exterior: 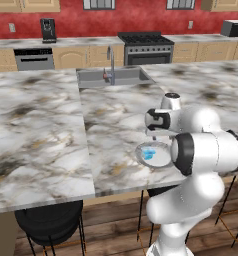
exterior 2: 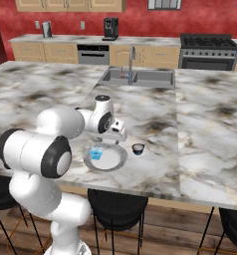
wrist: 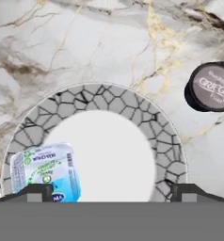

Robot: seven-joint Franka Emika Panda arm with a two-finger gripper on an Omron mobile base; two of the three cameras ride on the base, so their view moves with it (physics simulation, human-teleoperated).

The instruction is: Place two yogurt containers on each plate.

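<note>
Yogurt containers number two in view: a bright blue one (wrist: 47, 172) with a pale printed top lies on the plate (wrist: 128, 101), near the left side of its white centre, and also shows as a small blue spot on the plate in the left base view (exterior: 149, 154) and the right base view (exterior 2: 95, 153). A dark one (wrist: 212, 87) with a greyish lid stands on the marble tabletop (exterior 2: 200, 129) just beside the plate's cracked-pattern grey rim, apart from it; the right base view shows it to the right of the plate (exterior 2: 138, 148). The plate (exterior 2: 113, 162) sits near the tabletop's front edge. The hand (wrist: 107, 190) hangs above the plate with its two dark fingertips (wrist: 36, 190) spread wide, holding nothing. Beyond, a sink (exterior 2: 140, 77) with a faucet is set into the tabletop, and black stools (exterior 2: 118, 204) stand under the front edge.
</note>
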